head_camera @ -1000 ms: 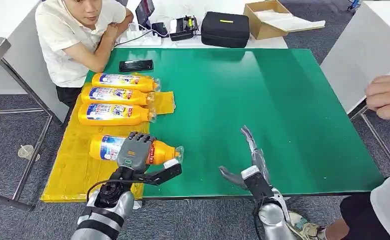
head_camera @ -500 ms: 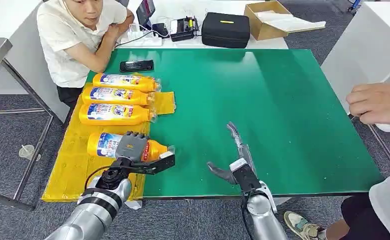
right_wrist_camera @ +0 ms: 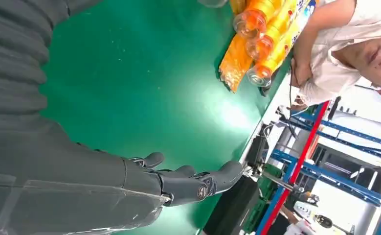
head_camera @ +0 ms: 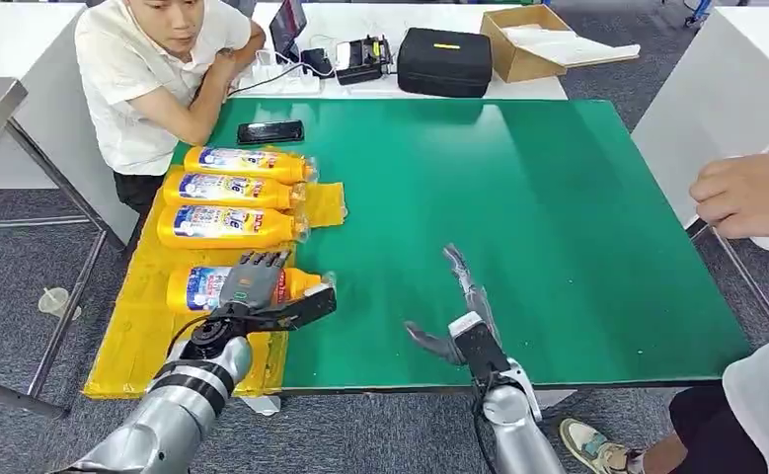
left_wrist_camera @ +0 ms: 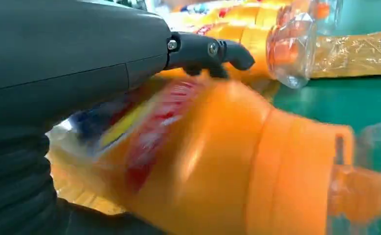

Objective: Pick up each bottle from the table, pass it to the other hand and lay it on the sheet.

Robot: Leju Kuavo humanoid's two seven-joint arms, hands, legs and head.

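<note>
— Where's the bottle it's working on?

— The orange bottle (head_camera: 202, 288) lies on its side on the yellow sheet (head_camera: 138, 341), at the near end of the row, cap pointing toward the green table (head_camera: 518, 197). The left hand (head_camera: 252, 286) is resting open over its middle, fingers extended across the label, thumb stretched out past the neck. From the wrist camera the bottle (left_wrist_camera: 237, 161) is close and blurred, with the fingers (left_wrist_camera: 212, 49) arching over it.

— And the others?

— Three more orange bottles (head_camera: 227, 195) lie side by side further along the sheet, all with caps toward the green.

— The right hand?

— The right hand (head_camera: 464, 316) is well above the near part of the table, holding nothing, fingers stretched forward and thumb out to the side. Well apart from the bottle.

— Anyone around?

— A person in a white shirt (head_camera: 153, 69) sits at the far left corner, arms folded, a black phone (head_camera: 269, 131) just beside. Another person's hand (head_camera: 750, 193) hangs at the right edge. A black case (head_camera: 444, 59) and a cardboard box (head_camera: 533, 35) sit beyond the table.
</note>
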